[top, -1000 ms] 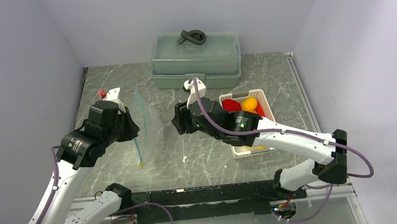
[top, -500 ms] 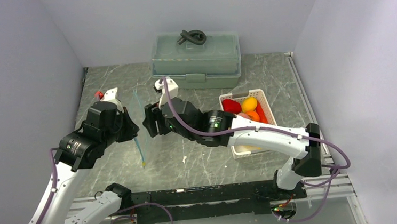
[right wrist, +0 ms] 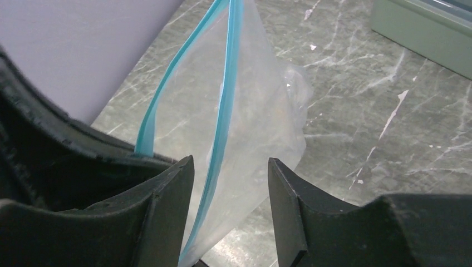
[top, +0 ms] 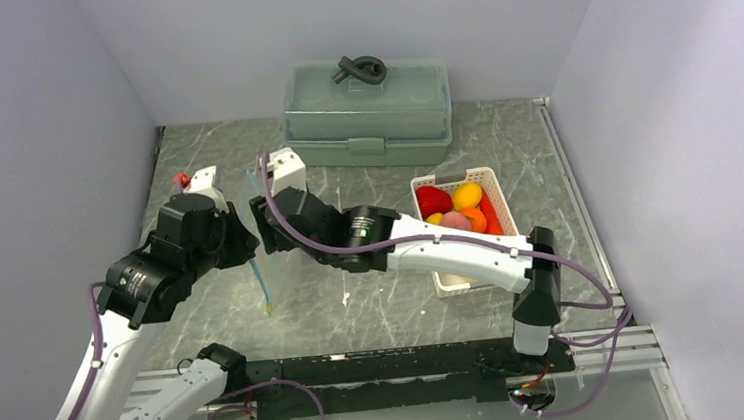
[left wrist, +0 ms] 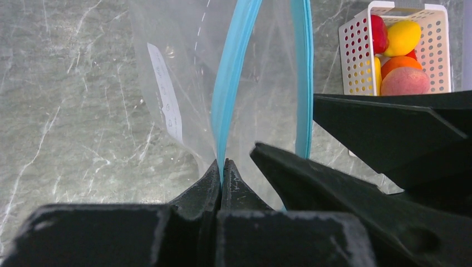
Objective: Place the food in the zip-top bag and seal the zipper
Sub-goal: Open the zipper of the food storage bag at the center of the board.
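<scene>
The clear zip-top bag [left wrist: 261, 94] hangs with its mouth parted over the table's left side. My left gripper [left wrist: 222, 169] is shut on one lip of the teal zipper [left wrist: 231, 83]. Seen from above, the left gripper [top: 243, 244] and right gripper [top: 263, 231] stand close together at the bag. My right gripper [right wrist: 230, 167] is open, and its fingers straddle the zipper's other lip [right wrist: 225, 111] without pinching it. The food [top: 453, 209] lies in the white basket [top: 489, 175] at the right: red, yellow, orange and pinkish pieces [left wrist: 401, 55].
A grey-green lidded box [top: 366, 110] with a black handle stands at the back centre, just behind the right wrist. Walls close in on the left, back and right. The right forearm stretches across the table's middle from the basket side.
The right arm has swung left from beside the basket to the bag, and its open jaws now stand round the free lip. The left gripper has kept its hold, nearly still.
</scene>
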Available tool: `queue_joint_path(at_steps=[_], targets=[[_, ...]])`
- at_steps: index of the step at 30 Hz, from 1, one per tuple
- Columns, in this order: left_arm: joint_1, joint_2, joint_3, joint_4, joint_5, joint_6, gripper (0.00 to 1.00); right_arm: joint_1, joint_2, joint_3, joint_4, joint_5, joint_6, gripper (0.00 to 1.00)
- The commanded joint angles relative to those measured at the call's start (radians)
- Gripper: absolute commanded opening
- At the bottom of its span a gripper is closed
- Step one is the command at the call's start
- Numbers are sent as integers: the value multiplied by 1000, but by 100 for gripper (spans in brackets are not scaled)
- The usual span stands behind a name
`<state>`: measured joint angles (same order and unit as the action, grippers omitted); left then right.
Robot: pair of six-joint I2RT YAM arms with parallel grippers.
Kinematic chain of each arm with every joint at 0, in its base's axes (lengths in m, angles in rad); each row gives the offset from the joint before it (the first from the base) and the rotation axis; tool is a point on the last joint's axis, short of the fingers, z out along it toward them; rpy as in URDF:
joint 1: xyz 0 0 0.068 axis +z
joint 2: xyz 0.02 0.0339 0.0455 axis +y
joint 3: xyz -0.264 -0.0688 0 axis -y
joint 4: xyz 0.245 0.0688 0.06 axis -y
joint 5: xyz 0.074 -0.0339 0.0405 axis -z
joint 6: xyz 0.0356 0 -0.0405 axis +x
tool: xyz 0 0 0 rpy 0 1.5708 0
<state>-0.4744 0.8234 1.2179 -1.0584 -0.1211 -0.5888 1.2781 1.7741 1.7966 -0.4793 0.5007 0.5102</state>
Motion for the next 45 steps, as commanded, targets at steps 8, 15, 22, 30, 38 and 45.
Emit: queue_joint_path(at_steps=[8,15,22,30,38,45], targets=[[3,4,46,-3,-56,2,0,7,90,118,-101,134,-34,31],[3,34,100,-77,-100,32,0,6,69,78,-107,191,-42,0],[3,81,161,-164,-119,61,0,4,52,31,-123,279,-48,0],[3,135,190,-226,-156,96,0,-18,5,-76,-154,376,-29,0],[3,200,220,-275,-196,123,0,-74,-93,-249,-120,353,13,0],[-7,258,267,-280,-243,131,0,-94,-142,-327,-87,314,26,0]])
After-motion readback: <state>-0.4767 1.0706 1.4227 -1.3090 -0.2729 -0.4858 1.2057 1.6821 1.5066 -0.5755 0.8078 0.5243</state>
